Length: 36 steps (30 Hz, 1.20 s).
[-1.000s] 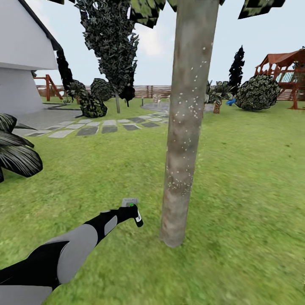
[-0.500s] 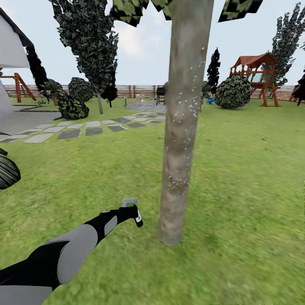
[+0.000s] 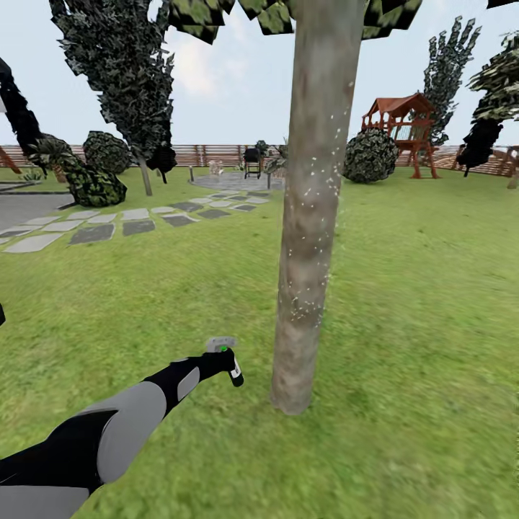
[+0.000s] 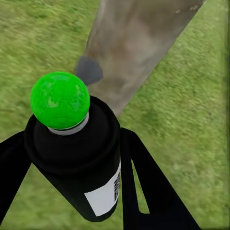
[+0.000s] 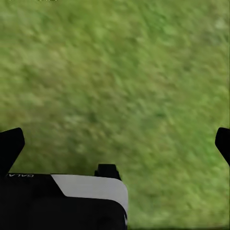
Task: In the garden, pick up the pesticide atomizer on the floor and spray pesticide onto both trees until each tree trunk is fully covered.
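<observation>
Head view, lower left of frame: left arm point(image 3: 108, 432), black and grey, reaches forward and up from the bottom-left corner toward the picture's centre. Left gripper point(image 3: 225, 360) sits at its far end, low over the lawn point(image 3: 418, 288) and just left of the tree trunk point(image 3: 310, 216).

Pesticide atomizer point(image 3: 232, 366): small black bottle with a white label, held in the left gripper. In this recording its cap shows as a green ball, not red. Long axis tilted, cap toward upper left, base toward lower right. Close beside the trunk's base; contact not seen.

Left wrist view: the atomizer point(image 4: 79, 153) fills the lower left, green cap point(image 4: 60, 99) toward the trunk point(image 4: 134, 48). Black fingers point(image 4: 148, 191) close against the bottle on both sides, pinching it.

Tree trunk: mottled grey-brown column, upright with a slight lean, centre of the head view, running from the grass out of the top edge. White specks of pesticide point(image 3: 313, 187) scattered over its middle and upper parts.

Right wrist view: right gripper point(image 5: 115, 143) over blurred grass; black fingertips point(image 5: 10, 143) at opposite edges of the frame, spread wide, holding nothing.

Background, head view: grey stepping stones point(image 3: 94, 231) at left, wooden playset point(image 3: 400, 126) at upper right, slatted fence point(image 3: 216, 155) along the far edge.
</observation>
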Motion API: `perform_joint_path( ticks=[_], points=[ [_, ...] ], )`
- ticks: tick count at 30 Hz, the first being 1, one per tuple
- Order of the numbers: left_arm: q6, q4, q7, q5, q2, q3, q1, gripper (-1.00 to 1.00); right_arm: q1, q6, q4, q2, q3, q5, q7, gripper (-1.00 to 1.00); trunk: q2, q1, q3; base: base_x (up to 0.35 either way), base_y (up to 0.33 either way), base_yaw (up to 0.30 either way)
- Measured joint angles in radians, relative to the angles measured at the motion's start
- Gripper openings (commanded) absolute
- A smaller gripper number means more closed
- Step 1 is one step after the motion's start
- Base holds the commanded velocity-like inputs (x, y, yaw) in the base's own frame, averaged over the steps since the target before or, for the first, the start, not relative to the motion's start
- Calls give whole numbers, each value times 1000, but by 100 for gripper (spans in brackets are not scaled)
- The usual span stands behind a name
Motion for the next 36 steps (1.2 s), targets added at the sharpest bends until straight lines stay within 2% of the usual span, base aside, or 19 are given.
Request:
perform_joint_path(
  ticks=[15,26,31,33,35,36],
  points=[
    [0,-1,0,0,0,0,0,-100,0,0,0,0,0,0,0,100,0,0,0,117,350,-300],
    [0,-1,0,0,0,0,0,-100,0,0,0,0,0,0,0,100,0,0,0,-33,350,-297],
    [7,-11,-3,3,-1,-7,0,-100,0,-1,1,0,0,0,-1,100,0,0,0,-16,59,-38],
    [50,-54,-2,5,-4,-8,0,-100,0,-2,1,-2,0,0,-2,100,0,0,0,-2,8,-5],
    [304,-263,2,9,-9,-9,-1,-100,0,-4,0,-5,0,0,-2,100,0,0,0,-1,2,-1],
    [396,-355,4,10,-10,-10,-1,-100,0,-5,-1,-6,0,0,-2,100,0,0,0,0,0,0]
  ],
)
